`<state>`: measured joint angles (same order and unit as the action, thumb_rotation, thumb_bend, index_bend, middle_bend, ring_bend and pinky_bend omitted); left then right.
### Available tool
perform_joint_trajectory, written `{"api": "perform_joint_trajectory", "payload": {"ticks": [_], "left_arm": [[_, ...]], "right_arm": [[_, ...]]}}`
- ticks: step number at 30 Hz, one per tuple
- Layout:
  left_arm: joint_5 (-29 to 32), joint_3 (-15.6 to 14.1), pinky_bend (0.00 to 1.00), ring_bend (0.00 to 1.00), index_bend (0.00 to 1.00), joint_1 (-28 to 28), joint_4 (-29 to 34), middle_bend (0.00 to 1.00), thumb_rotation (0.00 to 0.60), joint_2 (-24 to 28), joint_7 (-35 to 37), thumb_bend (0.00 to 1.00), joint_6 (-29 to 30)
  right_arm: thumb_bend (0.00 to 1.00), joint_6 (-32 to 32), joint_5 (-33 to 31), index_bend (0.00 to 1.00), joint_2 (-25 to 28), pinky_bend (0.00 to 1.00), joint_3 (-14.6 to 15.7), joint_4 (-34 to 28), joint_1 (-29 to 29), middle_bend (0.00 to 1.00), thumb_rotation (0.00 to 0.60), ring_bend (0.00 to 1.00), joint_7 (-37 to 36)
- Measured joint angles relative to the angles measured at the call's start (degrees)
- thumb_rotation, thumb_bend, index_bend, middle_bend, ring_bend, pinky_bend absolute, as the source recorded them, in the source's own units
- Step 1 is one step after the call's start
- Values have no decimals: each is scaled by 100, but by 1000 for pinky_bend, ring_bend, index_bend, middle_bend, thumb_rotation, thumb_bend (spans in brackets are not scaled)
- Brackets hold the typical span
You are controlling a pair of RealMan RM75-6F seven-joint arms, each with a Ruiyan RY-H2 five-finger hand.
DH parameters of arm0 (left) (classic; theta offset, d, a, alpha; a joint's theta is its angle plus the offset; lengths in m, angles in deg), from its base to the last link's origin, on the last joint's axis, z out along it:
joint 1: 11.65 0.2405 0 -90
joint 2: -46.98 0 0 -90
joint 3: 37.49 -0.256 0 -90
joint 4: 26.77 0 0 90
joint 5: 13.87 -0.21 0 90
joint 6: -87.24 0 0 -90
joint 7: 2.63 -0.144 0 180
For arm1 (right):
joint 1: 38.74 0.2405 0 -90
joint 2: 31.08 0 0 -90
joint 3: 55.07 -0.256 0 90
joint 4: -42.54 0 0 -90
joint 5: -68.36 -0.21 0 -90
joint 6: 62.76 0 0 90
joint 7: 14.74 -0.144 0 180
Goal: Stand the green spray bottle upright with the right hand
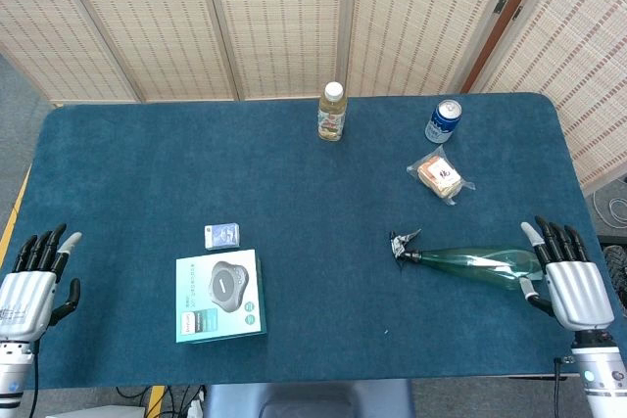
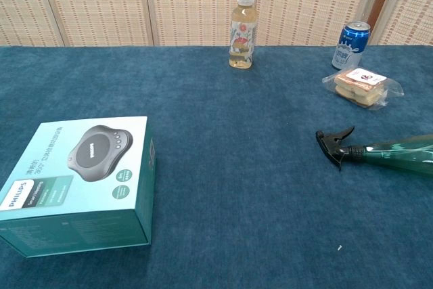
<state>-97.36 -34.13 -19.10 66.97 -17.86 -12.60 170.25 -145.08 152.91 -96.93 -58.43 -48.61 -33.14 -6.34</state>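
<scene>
Bottle: the green spray bottle [image 1: 480, 263] lies on its side on the blue surface [image 1: 294, 203], black trigger head pointing away from the right fingers, its base end lower down than them.
Right hand: the right hand [image 1: 570, 281] hovers above the near right edge of the surface with its fingers [image 1: 554, 239] spread and straight, holding nothing; the thumb is well higher than the bottle's base, not touching it.
Left hand: the left hand [image 1: 29, 286] hovers above the far opposite edge, fingers apart and empty, well away from the bottle.
Chest view: neither hand shows there; only the bottle's trigger end and part of its body appear at the right border.
Done: by my reading, at most part of the approach, with the right hand still high above the bottle's base.
Left: the grasp, the lift, the turn to vertical and the set-down on its base are all not yet done.
Beyond the fingers: a wrapped snack [image 1: 438, 177] and a blue can [image 1: 443, 120] stand farther out from the right fingertips, a drink bottle [image 1: 332, 111] past those.
Near the left fingers: a teal box [image 1: 219, 295] and a small pack [image 1: 223, 235] lie between the left hand and the bottle (neither matters to the job).
</scene>
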Motion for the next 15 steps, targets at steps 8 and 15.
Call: {"api": "perform_joint_trajectory", "payload": {"ticks": [8, 15], "left_arm": [[-44, -24, 0, 0, 87, 29, 4, 0, 600, -38, 27, 553, 69], [-145, -61, 0, 0, 87, 94, 112, 0, 600, -5, -49, 552, 212]], "right_arm": [[303, 59, -7, 0, 19, 31, 11, -57, 24, 0, 600, 0, 43], [303, 331, -163, 0, 34, 31, -72, -142, 191, 0, 600, 0, 142]]}}
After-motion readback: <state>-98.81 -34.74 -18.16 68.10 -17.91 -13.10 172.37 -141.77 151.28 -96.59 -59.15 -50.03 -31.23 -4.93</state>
